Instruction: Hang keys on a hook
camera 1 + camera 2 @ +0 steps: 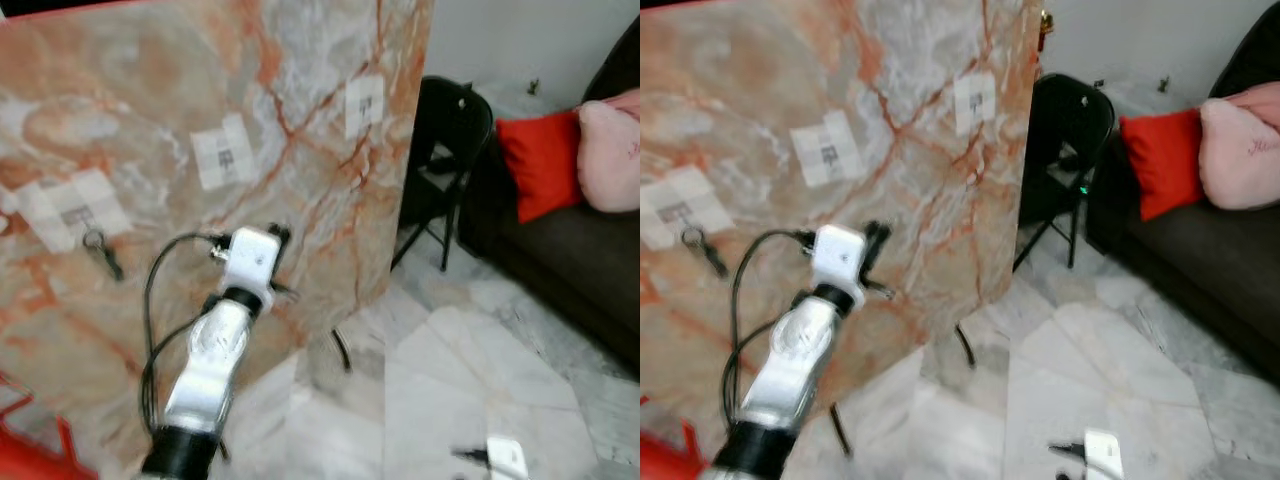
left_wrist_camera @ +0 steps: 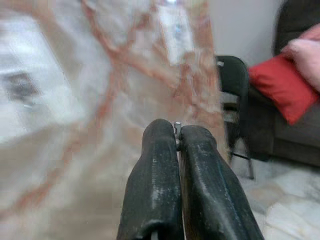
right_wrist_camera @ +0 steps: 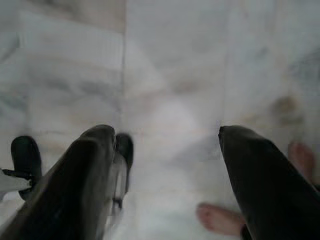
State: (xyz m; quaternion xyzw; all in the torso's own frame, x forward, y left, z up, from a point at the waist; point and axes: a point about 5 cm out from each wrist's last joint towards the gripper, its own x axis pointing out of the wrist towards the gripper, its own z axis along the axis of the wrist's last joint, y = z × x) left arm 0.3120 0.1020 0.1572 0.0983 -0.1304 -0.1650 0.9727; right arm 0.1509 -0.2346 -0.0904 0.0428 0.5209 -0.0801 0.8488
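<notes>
A set of keys point(image 1: 98, 248), a metal ring with a dark key, hangs at the left white tag point(image 1: 75, 208) on the leaning marble-patterned board point(image 1: 150, 120). Two more white tags point(image 1: 225, 152) point(image 1: 364, 103) sit further right on the board. My left gripper point(image 1: 279, 236) is raised in front of the board's lower middle, to the right of the keys and apart from them. Its fingers point(image 2: 200, 170) are pressed shut, with a tiny metal glint at the tips. My right gripper point(image 3: 167, 132) hangs low over the floor, open and empty.
A black folding chair point(image 1: 450, 130) stands right of the board. Past it is a dark sofa point(image 1: 570, 260) with a red cushion point(image 1: 540, 160) and a pink one point(image 1: 610, 150). A red object point(image 1: 30, 450) is at the lower left. Pale marble floor tiles point(image 1: 480, 380) spread to the right.
</notes>
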